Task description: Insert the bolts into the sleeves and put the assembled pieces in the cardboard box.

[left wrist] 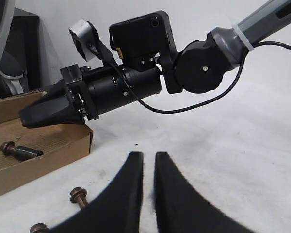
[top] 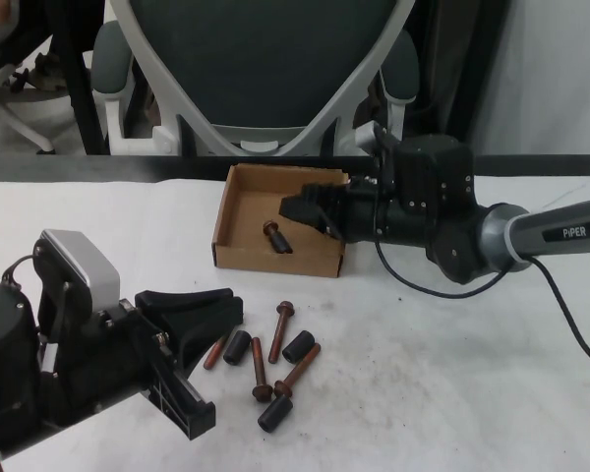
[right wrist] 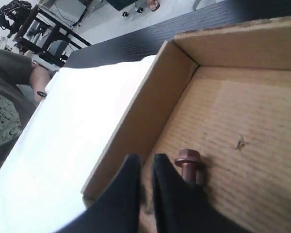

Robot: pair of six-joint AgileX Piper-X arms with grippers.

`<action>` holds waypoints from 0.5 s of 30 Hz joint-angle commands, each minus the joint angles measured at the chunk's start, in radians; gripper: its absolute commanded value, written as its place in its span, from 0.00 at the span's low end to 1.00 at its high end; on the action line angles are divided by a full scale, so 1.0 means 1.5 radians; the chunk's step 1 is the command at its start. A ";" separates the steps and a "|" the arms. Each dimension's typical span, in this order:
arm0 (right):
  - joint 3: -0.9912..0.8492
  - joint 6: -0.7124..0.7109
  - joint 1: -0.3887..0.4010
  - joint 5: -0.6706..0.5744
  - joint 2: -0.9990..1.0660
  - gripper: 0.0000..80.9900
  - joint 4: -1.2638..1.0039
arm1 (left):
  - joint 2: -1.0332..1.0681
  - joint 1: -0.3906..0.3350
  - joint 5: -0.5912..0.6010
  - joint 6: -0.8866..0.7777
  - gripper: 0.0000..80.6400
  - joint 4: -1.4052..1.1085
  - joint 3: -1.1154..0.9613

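Cardboard box (top: 265,259) sits at the far middle of the white worktop (top: 452,374) in the high view. 1 assembled piece (top: 277,237), a bolt in its sleeve, lies on the box floor. The right arm (top: 531,236) comes in from the right. The right jaws hang over the box's right part, about half open with nothing between them. The left arm (top: 69,364) is at the near left. The left jaws point toward a loose cluster just beside them: 4 bolts (top: 280,329) and 3 black sleeves (top: 297,346), all unassembled, lying nearer than the box.

In the left wrist view, the left jaws' 2 fingers (left wrist: 126,194) stand almost together above the worktop, with only a thin slit between them and nothing held. 2 bolt heads (left wrist: 78,195) lie near them. Farther off, the right jaws reach over the box wall, apart from the assembled piece inside.

In the right wrist view, the right jaws are about half open and empty over the box floor, near a side wall. The copper bolt head of the assembled piece sits just beside 1 finger. Whether they touch cannot be told, and the sleeve is hidden behind that finger.
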 commanded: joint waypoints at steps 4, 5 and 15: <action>0.090 -0.039 0.001 -0.004 -0.078 0.00 -0.087 | -0.002 -0.002 -0.001 0.008 0.10 -0.013 0.001; 0.105 -0.043 0.001 -0.002 -0.089 0.00 -0.100 | -0.002 -0.002 -0.001 0.008 0.10 -0.013 0.001; 0.301 -0.067 0.004 0.049 -0.206 0.00 -0.245 | -0.002 -0.002 -0.021 0.012 0.10 -0.135 0.065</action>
